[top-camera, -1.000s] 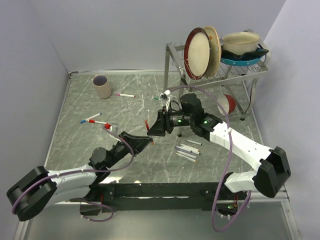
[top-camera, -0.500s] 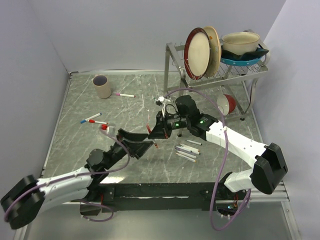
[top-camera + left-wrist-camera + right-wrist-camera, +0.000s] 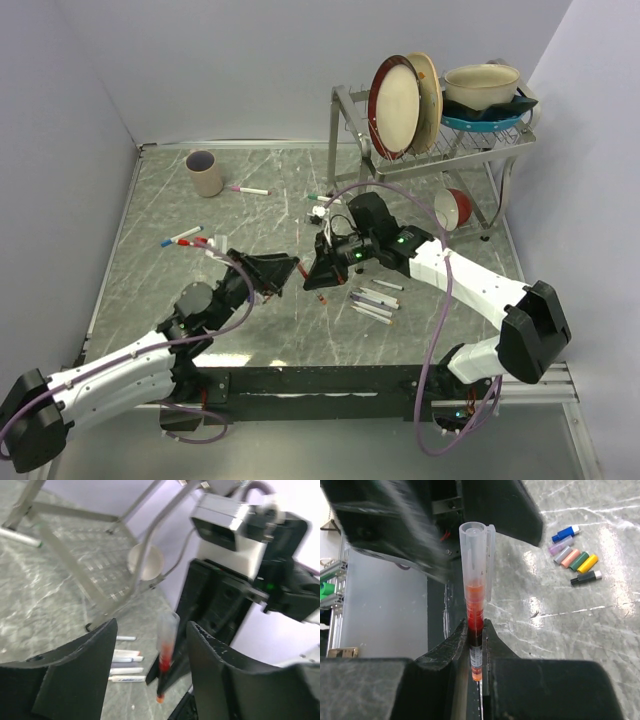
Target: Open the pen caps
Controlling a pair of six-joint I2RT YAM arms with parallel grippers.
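Note:
A red pen (image 3: 475, 625) with a clear cap (image 3: 476, 555) stands between the fingers of my right gripper (image 3: 478, 647), which is shut on its barrel. The cap end sticks out toward the left arm. In the left wrist view the same capped pen (image 3: 166, 640) sits between the two black fingers of my left gripper (image 3: 152, 630). That gripper is open, and the pen is close to its right finger (image 3: 215, 660) with a gap on the other side. From above, both grippers meet mid-table, left (image 3: 285, 268) and right (image 3: 318, 278). Several loose coloured pen caps (image 3: 575, 560) lie in a row on the table.
Several pens (image 3: 375, 300) lie just right of the grippers. A blue and a red pen (image 3: 185, 237) lie at the left, a pink-capped pen (image 3: 248, 189) beside a cup (image 3: 204, 172). A dish rack (image 3: 430, 130) with plates and a bowl (image 3: 455, 208) stands at the back right.
The left gripper went from shut to open and now brackets the pen's capped end. The right gripper closed on the pen barrel and came down and toward my base a little.

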